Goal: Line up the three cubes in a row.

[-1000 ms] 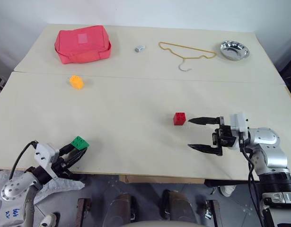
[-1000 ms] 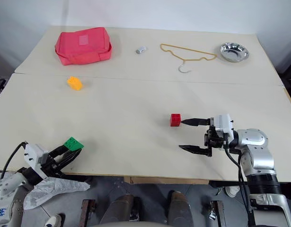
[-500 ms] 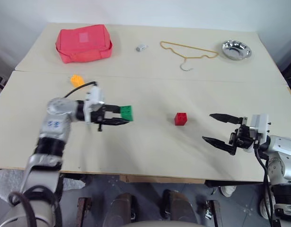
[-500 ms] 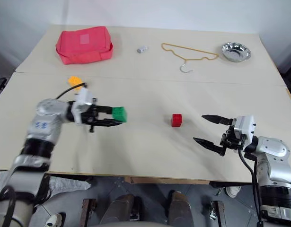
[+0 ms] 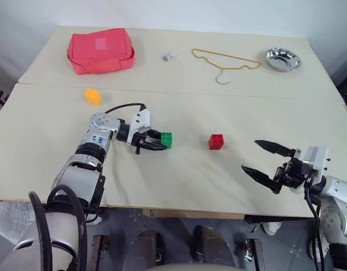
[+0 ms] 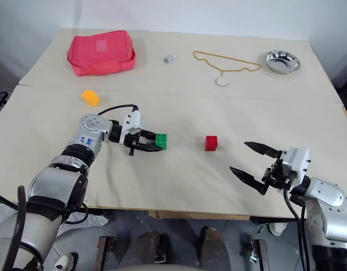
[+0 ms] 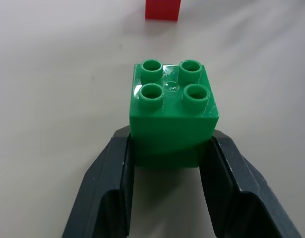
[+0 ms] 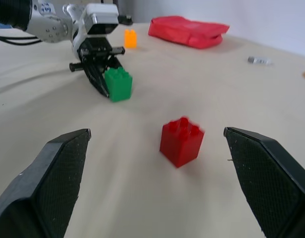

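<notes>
Bright, even light; soft shadows

Green cube (image 7: 172, 116) clamped between dark fingers (image 7: 110, 186) of left tool (image 7: 167, 163), studs up; red cube (image 7: 162, 10) beyond, on pale surface (image 7: 53, 74).

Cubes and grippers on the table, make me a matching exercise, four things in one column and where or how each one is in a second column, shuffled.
Column one:
1. green studded plastic cube
2. red studded plastic cube
3. orange-yellow studded plastic cube
4. right gripper

Column two:
A. open, holding nothing
B. free on the table between the two grippers
C. clamped in the left gripper
D. near the red fabric pouch

Pairs: 1-C, 2-B, 3-D, 4-A
</notes>
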{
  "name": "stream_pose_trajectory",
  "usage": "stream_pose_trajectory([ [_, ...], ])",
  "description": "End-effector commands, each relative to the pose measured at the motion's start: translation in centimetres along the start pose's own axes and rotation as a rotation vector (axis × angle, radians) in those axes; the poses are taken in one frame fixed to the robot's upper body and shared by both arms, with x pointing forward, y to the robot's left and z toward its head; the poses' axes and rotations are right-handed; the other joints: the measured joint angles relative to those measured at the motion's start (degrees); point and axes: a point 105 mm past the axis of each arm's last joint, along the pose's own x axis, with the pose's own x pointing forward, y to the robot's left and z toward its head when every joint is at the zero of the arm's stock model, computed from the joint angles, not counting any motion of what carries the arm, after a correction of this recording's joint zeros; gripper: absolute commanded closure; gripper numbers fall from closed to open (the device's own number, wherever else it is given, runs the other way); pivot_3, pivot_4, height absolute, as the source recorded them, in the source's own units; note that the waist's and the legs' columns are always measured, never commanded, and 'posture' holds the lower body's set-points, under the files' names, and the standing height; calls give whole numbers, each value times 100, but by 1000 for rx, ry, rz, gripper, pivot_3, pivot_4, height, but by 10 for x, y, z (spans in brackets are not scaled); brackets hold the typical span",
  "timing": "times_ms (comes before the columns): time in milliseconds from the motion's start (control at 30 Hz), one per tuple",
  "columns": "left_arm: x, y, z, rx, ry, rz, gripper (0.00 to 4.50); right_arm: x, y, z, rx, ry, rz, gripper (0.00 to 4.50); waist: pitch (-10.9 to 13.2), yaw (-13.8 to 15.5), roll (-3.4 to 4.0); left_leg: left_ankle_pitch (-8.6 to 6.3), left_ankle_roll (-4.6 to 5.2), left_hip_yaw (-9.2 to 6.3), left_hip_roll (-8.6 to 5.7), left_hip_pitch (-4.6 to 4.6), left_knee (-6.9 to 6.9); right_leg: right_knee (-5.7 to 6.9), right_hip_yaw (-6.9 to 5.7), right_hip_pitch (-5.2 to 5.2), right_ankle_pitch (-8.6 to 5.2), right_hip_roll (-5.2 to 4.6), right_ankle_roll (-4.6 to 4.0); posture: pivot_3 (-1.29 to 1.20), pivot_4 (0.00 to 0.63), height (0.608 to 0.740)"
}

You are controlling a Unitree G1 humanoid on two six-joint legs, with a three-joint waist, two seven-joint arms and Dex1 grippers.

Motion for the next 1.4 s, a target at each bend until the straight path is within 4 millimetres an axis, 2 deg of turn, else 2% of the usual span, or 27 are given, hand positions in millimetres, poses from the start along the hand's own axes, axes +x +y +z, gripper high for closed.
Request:
stream_pose_trajectory([
  [33,-3,9,8,25,-9,46,3013,0,0,14,-55,-42,-7,0,0,6,0,1,1,0,0,0,1,1,1,0,0,0,1,0,150,740],
  [133,-10,7,10,-8,-47,29,3013,4,8,14,-14,-51,29,0,0,16,0,1,1,0,2,0,1,2,0,0,0,0,1,0,150,740],
  [200,-19,9,10,-29,-63,44,2287,9,9,14,-2,-53,60,0,0,21,0,1,1,-1,1,0,0,0,-2,0,0,1,1,0,150,740],
  [267,-29,11,10,-18,-80,76,1769,16,7,14,0,-61,84,0,1,-4,-1,1,1,0,1,0,2,1,-1,-1,0,1,1,0,150,740],
  [433,-66,6,6,-8,-182,147,209,37,4,16,3,-98,156,0,1,-99,-1,1,1,-3,7,2,0,6,-3,-2,0,1,0,0,150,740],
  [467,-73,4,4,-6,-199,162,21,41,5,17,4,-102,171,0,1,-114,-1,1,1,-4,6,3,0,7,-3,-1,0,1,0,0,150,740],
  [600,-120,-8,-8,-23,-320,416,21,64,0,29,17,-183,187,0,0,-224,0,1,1,-5,8,8,-3,10,-2,-2,0,-1,0,0,150,740],
  [667,-158,-23,-24,-85,-352,713,21,79,1,34,7,-219,212,0,1,-305,1,1,1,-14,10,8,-2,18,1,-2,0,-5,-1,0,150,740],
  [733,-189,-47,-34,-118,-374,957,21,89,4,37,-19,-238,242,0,1,-333,0,-3,-5,-21,15,17,-5,27,7,-1,-1,-9,-2,0,150,740],
  [833,-214,-92,-53,-183,-314,1204,21,96,6,40,-40,-257,269,0,1,-302,0,-8,-11,-47,18,22,-5,51,21,0,-2,-15,-3,0,150,740],
  [900,-225,-119,-65,-230,-265,1329,21,98,14,34,-117,-216,330,0,1,-195,0,-8,-11,-61,13,15,-1,42,29,9,-2,-15,-4,0,150,740],
  [1000,-238,-144,-72,-254,-201,1475,21,100,18,37,-120,-243,351,0,1,-57,0,-7,-9,-74,0,17,8,14,40,35,-3,-18,-6,0,150,740],
  [1067,-246,-153,-69,-284,-230,1586,21,99,19,40,-114,-259,345,0,0,-12,-2,-6,-6,-88,-3,21,10,-19,37,61,-3,-18,-6,0,150,740],
  [1133,-243,-154,-67,-314,-243,1631,21,97,18,41,-109,-254,340,0,-1,23,-2,-7,-9,-95,-3,25,9,-31,38,73,-2,-20,-5,0,150,740],
  [1200,-235,-147,-67,-345,-231,1654,21,93,18,40,-101,-243,332,0,-1,27,-2,-11,-16,-98,-3,26,6,-31,38,73,-2,-18,-5,0,150,740],
  [1267,-224,-130,-62,-354,-243,1641,21,90,16,39,-95,-232,323,0,-2,40,1,-12,-18,-100,-2,26,2,-31,34,72,-2,-14,-6,0,150,740],
  [1400,-209,-81,-52,-430,-292,1680,21,88,14,40,-89,-216,304,0,-3,46,-1,-10,-15,-98,-3,25,4,-28,9,73,-2,-6,-5,0,150,740],
])
